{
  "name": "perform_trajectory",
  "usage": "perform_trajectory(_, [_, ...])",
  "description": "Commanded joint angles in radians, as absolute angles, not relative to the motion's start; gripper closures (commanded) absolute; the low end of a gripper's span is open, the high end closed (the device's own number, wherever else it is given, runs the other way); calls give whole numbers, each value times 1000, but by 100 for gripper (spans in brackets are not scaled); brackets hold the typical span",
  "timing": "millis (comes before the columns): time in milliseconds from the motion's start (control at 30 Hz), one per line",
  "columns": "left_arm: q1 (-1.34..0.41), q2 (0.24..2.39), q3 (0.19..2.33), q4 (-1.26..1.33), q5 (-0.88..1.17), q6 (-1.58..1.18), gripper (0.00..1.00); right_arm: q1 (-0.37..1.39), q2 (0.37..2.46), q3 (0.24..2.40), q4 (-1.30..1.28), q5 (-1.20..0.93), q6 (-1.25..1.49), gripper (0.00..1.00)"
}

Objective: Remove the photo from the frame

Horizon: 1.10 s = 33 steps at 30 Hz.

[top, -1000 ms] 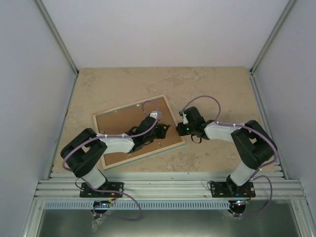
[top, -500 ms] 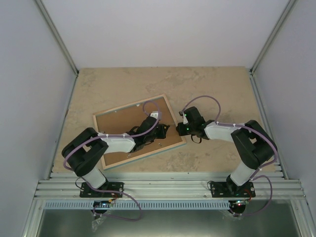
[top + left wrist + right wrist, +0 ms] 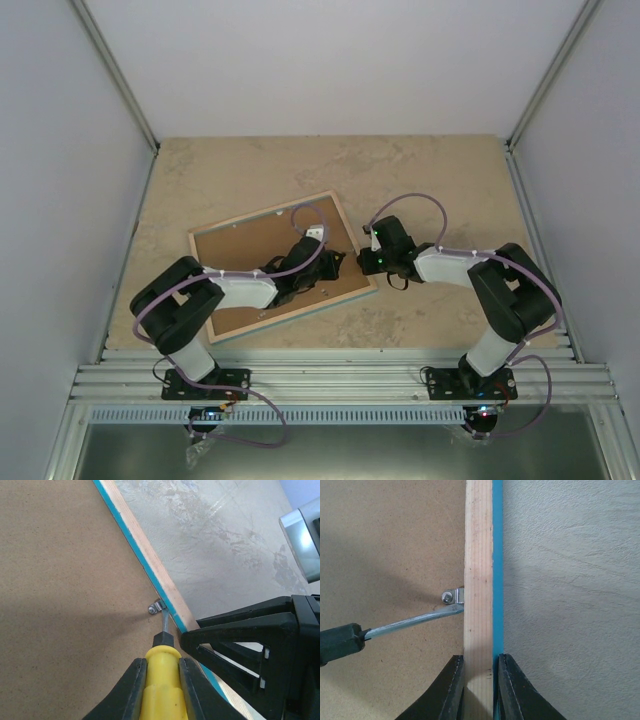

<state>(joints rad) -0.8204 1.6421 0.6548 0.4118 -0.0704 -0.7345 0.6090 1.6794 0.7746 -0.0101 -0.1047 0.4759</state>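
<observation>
The left arm (image 3: 240, 288) and right arm (image 3: 450, 265) bend inward, wrists low, tips nearly meeting. The left gripper (image 3: 160, 662) clamps a yellow-handled screwdriver (image 3: 159, 692). The right gripper (image 3: 478, 661) pinches the frame (image 3: 478, 555) by its rim.

Ahead of the left pincer (image 3: 160, 667) and its yellow-handled screwdriver (image 3: 160, 692), a small silver metal clip (image 3: 156, 608) and the turquoise-and-pale-wood frame (image 3: 145, 550) barred the way; the black right pincer (image 3: 478, 667) crowded its right; mottled beige tabletop (image 3: 225, 555) beyond lay open.
</observation>
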Motion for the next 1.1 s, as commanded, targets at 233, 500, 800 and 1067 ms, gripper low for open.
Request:
perform_trajectory(233, [-819,1648,649,421,-315,-779,100,620,1698,758,-4,-136,489,98])
perform_trajectory(500, [-821,1643,642,468,-324,-779,100,620,1707,760,-4,-136,490,99])
perform_trajectory(800, [-821,1556,604,455,-297,-790,100,621,1701,759,-4,-125,490,99])
perform_trajectory(1067, [-796,1470,570,441,-236,-820,100,605,1687,747,-4,-96,515,99])
